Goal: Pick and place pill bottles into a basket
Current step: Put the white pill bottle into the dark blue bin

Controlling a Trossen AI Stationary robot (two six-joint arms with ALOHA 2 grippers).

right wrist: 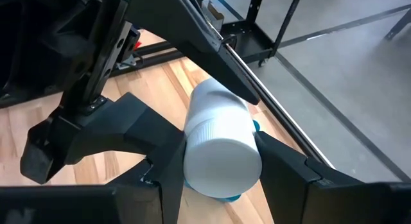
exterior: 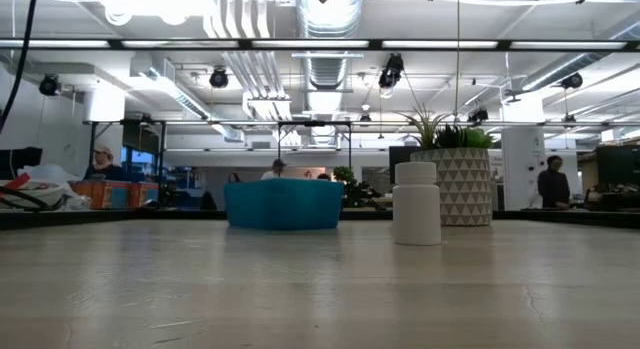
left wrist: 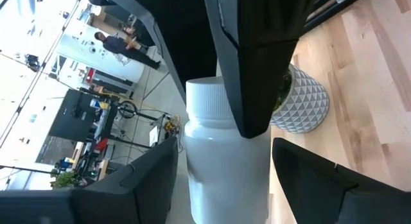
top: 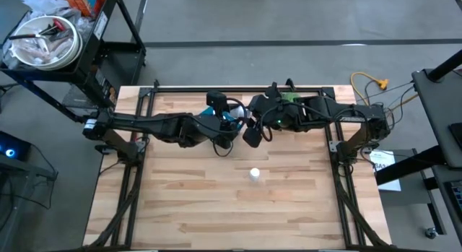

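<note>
Here both grippers meet over the blue basket (exterior: 284, 204) at the table's back edge: the left gripper (left wrist: 221, 179) clamps a white pill bottle (left wrist: 225, 163), the right gripper (right wrist: 215, 166) clamps the same bottle (right wrist: 221, 144), and a second bottle (top: 254, 174) stands nearer the table's middle, apart from the basket

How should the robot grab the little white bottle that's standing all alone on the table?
The small white cylindrical pill bottle stands upright and alone on the wooden table. Probably best to come straight down from above and pinch its round body just below the cap, fingers on opposite sides. Nothing is near it, so any side is free. Both grippers already hold bottles, so one must drop its bottle first.
</note>
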